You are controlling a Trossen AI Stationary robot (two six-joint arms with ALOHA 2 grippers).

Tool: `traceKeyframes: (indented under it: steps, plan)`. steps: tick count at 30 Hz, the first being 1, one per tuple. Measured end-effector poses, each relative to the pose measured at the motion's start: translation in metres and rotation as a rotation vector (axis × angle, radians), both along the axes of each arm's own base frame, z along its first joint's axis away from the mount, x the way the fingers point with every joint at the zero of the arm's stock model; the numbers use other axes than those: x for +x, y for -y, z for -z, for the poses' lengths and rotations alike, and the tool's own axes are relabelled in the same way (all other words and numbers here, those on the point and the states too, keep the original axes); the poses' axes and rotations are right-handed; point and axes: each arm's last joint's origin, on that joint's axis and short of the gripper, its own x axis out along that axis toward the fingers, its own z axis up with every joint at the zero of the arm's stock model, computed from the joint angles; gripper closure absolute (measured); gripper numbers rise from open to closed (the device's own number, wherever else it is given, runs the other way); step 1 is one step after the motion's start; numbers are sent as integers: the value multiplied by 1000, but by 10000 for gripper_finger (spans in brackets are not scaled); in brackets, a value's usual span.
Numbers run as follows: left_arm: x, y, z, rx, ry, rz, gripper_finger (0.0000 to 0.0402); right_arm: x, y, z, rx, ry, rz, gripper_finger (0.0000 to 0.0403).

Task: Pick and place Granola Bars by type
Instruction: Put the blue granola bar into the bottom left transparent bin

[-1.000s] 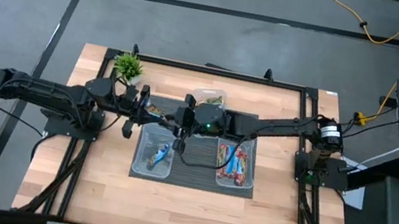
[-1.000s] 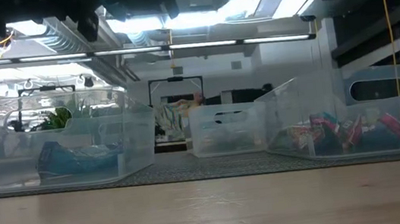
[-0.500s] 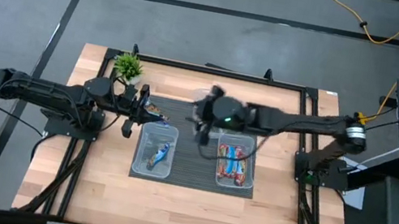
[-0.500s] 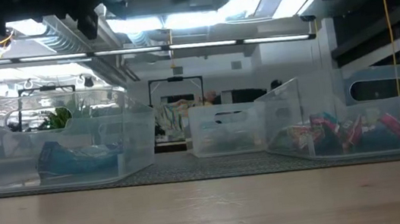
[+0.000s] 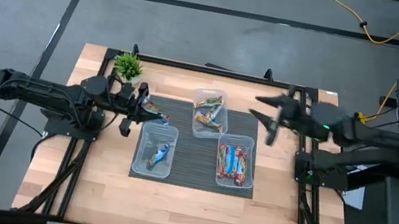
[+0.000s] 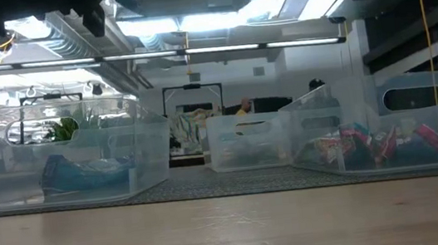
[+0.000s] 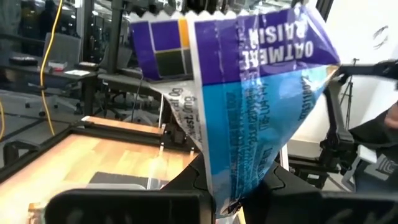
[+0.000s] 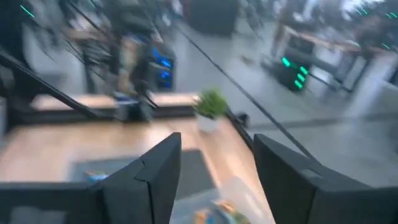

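Granola bars lie sorted in three clear tubs on the dark mat (image 5: 196,157): blue ones in the left tub (image 5: 156,150), red-orange ones in the right tub (image 5: 235,163), brown and gold ones in the far tub (image 5: 209,114). One more blue bar (image 7: 249,93), marked oatmeal raisin, is pinched in the closed jaws of the left gripper (image 5: 144,108), held above the far left corner of the left tub. The right gripper (image 5: 272,118) hangs over the table's right side, beside the far tub, its fingers (image 8: 155,174) spread apart and holding nothing. A small potted plant (image 5: 128,66) stands at the far left corner
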Motion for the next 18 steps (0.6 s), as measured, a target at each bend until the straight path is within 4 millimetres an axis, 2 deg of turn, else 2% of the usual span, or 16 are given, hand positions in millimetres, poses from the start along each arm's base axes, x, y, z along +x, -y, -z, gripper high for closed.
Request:
traceKeyframes:
  steps: [4,9,18]
  plan:
    - [0,0,0,-19,1,-6,369,-37,-7,29,57,143,-106,204]
    - [0,-1,0,-26,-4,-46,371,-67,-12,76,131,250,-201,204]
    - [0,-4,2,-36,-21,-126,369,-98,-9,142,98,564,-223,205]
